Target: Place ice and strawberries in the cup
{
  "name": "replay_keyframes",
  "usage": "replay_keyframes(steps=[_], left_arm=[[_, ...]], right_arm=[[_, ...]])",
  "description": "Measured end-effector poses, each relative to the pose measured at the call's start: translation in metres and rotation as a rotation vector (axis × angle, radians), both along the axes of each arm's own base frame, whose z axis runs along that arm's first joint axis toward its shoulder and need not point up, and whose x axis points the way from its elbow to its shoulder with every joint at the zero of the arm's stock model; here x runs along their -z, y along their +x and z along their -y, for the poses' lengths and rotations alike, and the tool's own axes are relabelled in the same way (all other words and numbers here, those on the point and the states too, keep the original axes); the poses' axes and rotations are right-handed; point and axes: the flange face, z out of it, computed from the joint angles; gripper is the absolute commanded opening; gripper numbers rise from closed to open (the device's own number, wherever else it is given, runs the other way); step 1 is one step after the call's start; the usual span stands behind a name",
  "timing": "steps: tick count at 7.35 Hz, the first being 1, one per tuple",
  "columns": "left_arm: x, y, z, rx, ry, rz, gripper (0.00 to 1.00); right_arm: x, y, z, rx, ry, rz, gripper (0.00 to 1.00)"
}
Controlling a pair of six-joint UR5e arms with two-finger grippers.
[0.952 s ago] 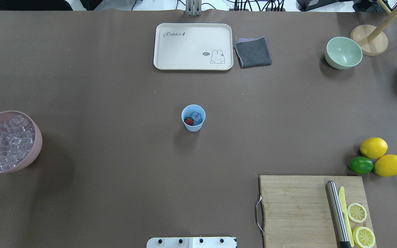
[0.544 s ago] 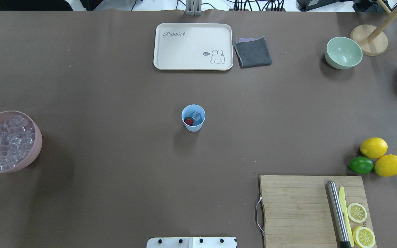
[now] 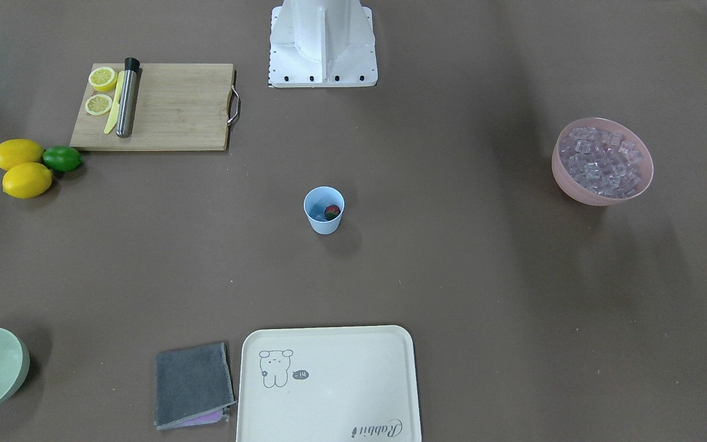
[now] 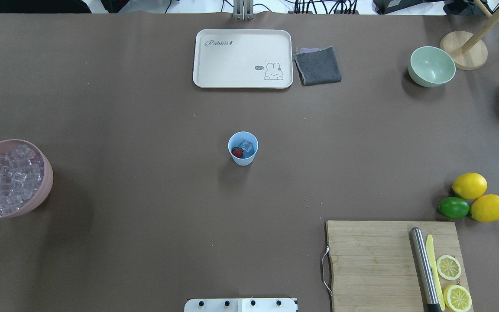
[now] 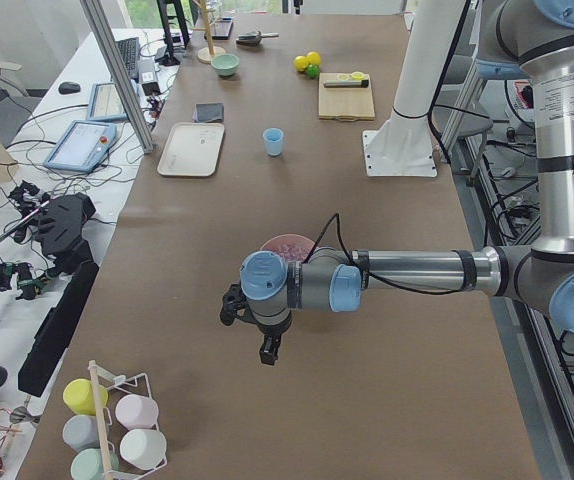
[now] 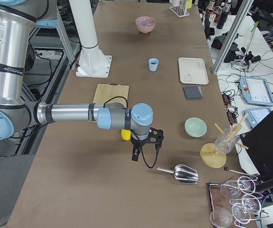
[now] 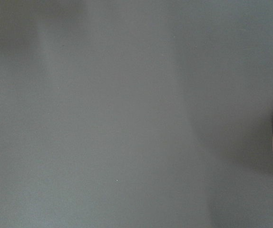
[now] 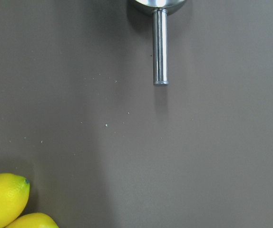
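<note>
Presently, we list as follows.

- Cup [image 4: 243,148]: upright at the worktop's centre, far from every edge.
- Contents: one strawberry [image 4: 237,152] and ice [image 4: 247,146], touching, both below the rim.
- Bowl [image 4: 48,182]: pink, at the worktop's left edge, heaped with cubes [image 4: 7,182].
- Scoop [image 6: 184,174]: steel, lying near the right edge, beside the right end effector [image 6: 134,156].
- Left end effector [image 5: 268,355]: hanging over the left end, beyond the bowl.

Each end effector shows in a side view, and we can tell that both are open.

In our judgement the filling is done and the arms are parked. To finish well, we would keep both arms high and well apart from the cup so nothing tips it. We would add cubes only if more are asked for.
</note>
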Motion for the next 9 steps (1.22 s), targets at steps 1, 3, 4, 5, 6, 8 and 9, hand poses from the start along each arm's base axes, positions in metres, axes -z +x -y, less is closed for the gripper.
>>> replay_keyframes(steps=[1,3,4,5,6,8,9], left_arm=[[-0.0006,0.0000,-0.0001,0.000,-0.001,0.000,0.99],[-0.0014,0.0000,-0.0002,0.000,-0.003,0.000,0.99],[-0.0018,0.0001,-0.0003,0.000,-0.004,0.000,0.99],[-0.0022,0.0003,-0.0003,-0.001,-0.005,0.000,0.99],[-0.0026,0.0005,-0.0004,-0.001,-0.005,0.000,0.99],[-0.0028,0.0006,-0.0003,-0.001,-0.006,0.000,0.99],[-0.0028,0.0006,0.0000,-0.001,-0.006,0.001,0.99]], right_arm=[[0.0008,0.0000,-0.0003,-0.001,0.001,0.001,1.00],[0.0043,-0.0004,-0.0014,-0.001,0.006,0.006,1.00],[0.0054,-0.0006,-0.0015,-0.001,0.008,0.007,1.00],[0.0054,-0.0006,-0.0019,0.000,0.008,0.008,1.00],[0.0057,-0.0005,-0.0020,0.001,0.010,0.008,1.00],[0.0058,-0.0004,-0.0021,0.002,0.011,0.008,1.00],[0.0056,-0.0004,-0.0023,0.003,0.011,0.008,1.00]])
